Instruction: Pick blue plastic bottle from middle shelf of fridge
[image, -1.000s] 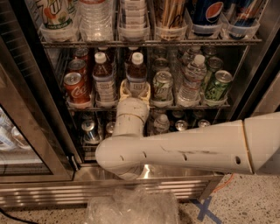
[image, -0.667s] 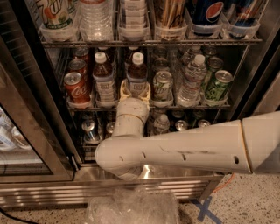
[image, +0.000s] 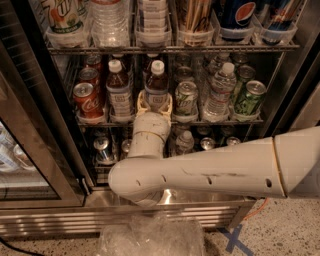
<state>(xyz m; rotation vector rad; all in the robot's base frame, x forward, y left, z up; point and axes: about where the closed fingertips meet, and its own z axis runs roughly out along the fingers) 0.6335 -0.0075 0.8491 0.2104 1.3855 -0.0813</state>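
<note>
The fridge (image: 45, 150) stands open with its dark interior facing me. On the middle shelf (image: 220, 121) the blue plastic bottle (image: 156, 80) stands upright, with brown liquid, a white cap and a pale label. My gripper (image: 155, 104) reaches in from below on the white arm (image: 200, 170). Its yellowish fingers (image: 141, 103) sit close against both sides of the bottle's lower part, and the bottle still rests on the shelf. A twin brown bottle (image: 120, 90) stands just to the left.
A red cola can (image: 86, 100) stands at the left of the shelf. Green cans (image: 186, 99) and a clear water bottle (image: 219, 92) stand to the right. The upper shelf (image: 170, 49) is packed with bottles. The glass door (image: 20, 150) hangs open at left. Crumpled plastic (image: 150, 237) lies on the floor.
</note>
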